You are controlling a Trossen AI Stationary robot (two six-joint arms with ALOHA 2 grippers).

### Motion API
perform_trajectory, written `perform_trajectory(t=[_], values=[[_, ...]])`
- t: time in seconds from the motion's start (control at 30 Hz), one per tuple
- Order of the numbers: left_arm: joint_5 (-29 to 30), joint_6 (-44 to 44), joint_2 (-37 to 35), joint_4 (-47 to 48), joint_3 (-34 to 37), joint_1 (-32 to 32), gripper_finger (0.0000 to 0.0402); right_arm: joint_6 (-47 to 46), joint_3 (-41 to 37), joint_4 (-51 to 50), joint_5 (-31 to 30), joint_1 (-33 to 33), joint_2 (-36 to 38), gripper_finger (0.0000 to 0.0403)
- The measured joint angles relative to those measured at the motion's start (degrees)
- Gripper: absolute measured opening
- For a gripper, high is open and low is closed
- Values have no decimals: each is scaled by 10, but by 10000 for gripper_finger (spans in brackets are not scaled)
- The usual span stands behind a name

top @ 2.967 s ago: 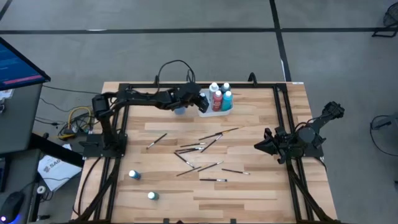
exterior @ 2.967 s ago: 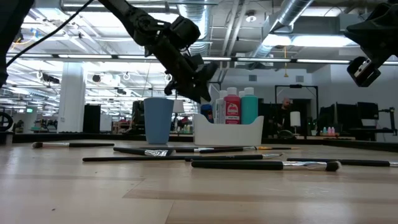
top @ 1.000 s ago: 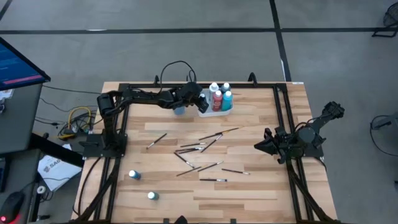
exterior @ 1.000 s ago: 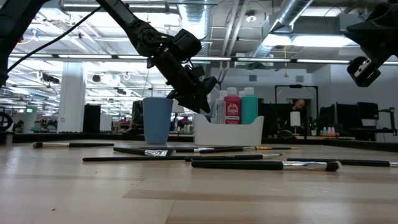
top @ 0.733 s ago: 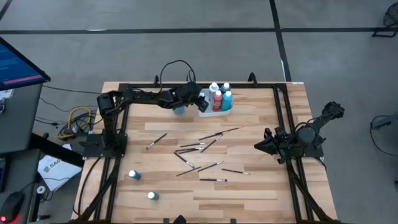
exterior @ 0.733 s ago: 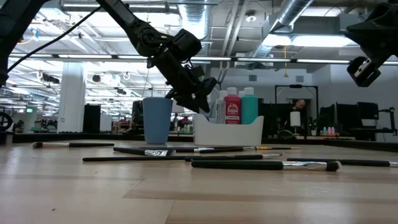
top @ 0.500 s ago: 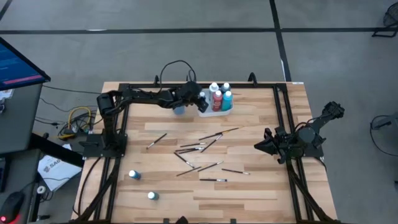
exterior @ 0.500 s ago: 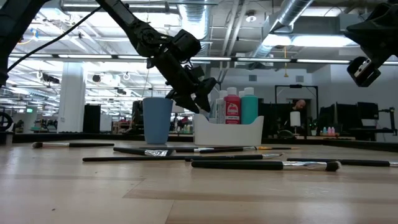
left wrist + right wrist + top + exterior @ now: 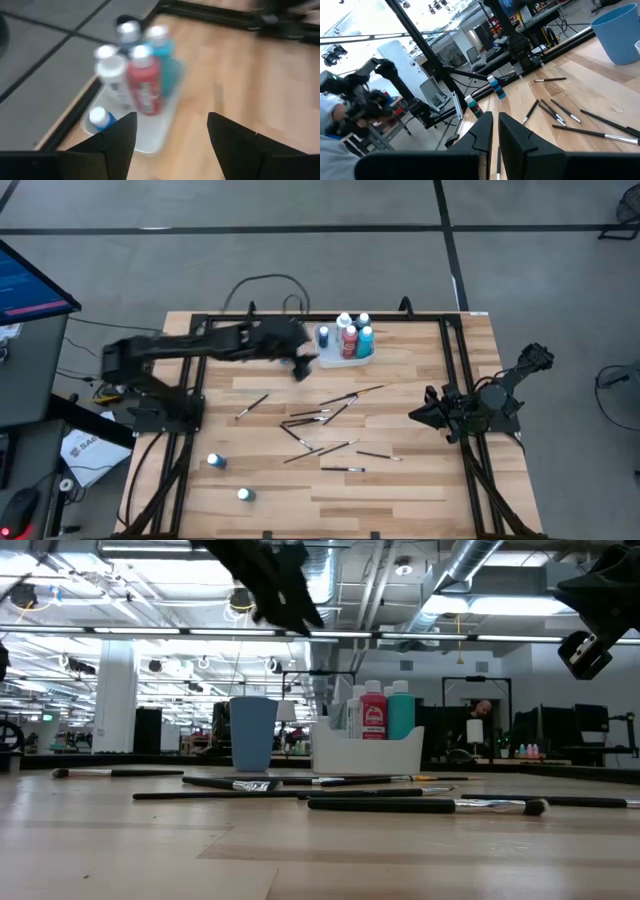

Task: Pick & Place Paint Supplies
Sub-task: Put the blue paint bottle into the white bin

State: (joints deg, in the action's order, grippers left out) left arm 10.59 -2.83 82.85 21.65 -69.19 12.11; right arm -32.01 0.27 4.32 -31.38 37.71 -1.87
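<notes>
The white tray (image 9: pixel 352 357) at the far edge holds several white-capped paint bottles: blue (image 9: pixel 323 335), red (image 9: pixel 349 341), teal (image 9: pixel 366 336) and white (image 9: pixel 345 321). They stand upright on their bases. My left gripper (image 9: pixel 303 367) hangs open above the table, just left and near of the tray; in its wrist view (image 9: pixel 170 145) nothing is between the fingers. Two more bottles (image 9: pixel 214 461) (image 9: pixel 245 495) stand near the front left. Thin dark brushes (image 9: pixel 320 420) lie flat mid-table. My right gripper (image 9: pixel 418 416) waits shut at the right.
The blue cup (image 9: pixel 254 733) stands left of the tray, under my left arm in the high view. Black frame rails (image 9: pixel 190 430) run along the table's edges. Bare wood lies near the front right (image 9: pixel 420 490).
My left gripper has come away from the blue bottle, which stays upright in the tray's left end. It has then risen quickly and drawn back toward the table's left and near edges, clear of tray and cup. The right arm has kept still.
</notes>
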Motion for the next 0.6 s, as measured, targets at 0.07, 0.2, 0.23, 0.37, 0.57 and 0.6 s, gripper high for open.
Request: perform_trajectory(t=[0.07,0.2,0.23,0.37,0.57,0.6], values=[[-12,-4,-53,65,0,-27,231,0,0,0,0,0,0,25],[-47,-20,-149,189,0,-88,226,0,0,0,0,0,0,23],[-60,-22,-167,215,0,-105,226,0,0,0,0,0,0,23],[-109,-77,-230,281,3,-189,227,0,0,0,0,0,0,23],[-115,-166,-264,302,40,-347,221,0,0,0,0,0,0,24],[-115,-178,-266,304,51,-372,220,0,0,0,0,0,0,23]])
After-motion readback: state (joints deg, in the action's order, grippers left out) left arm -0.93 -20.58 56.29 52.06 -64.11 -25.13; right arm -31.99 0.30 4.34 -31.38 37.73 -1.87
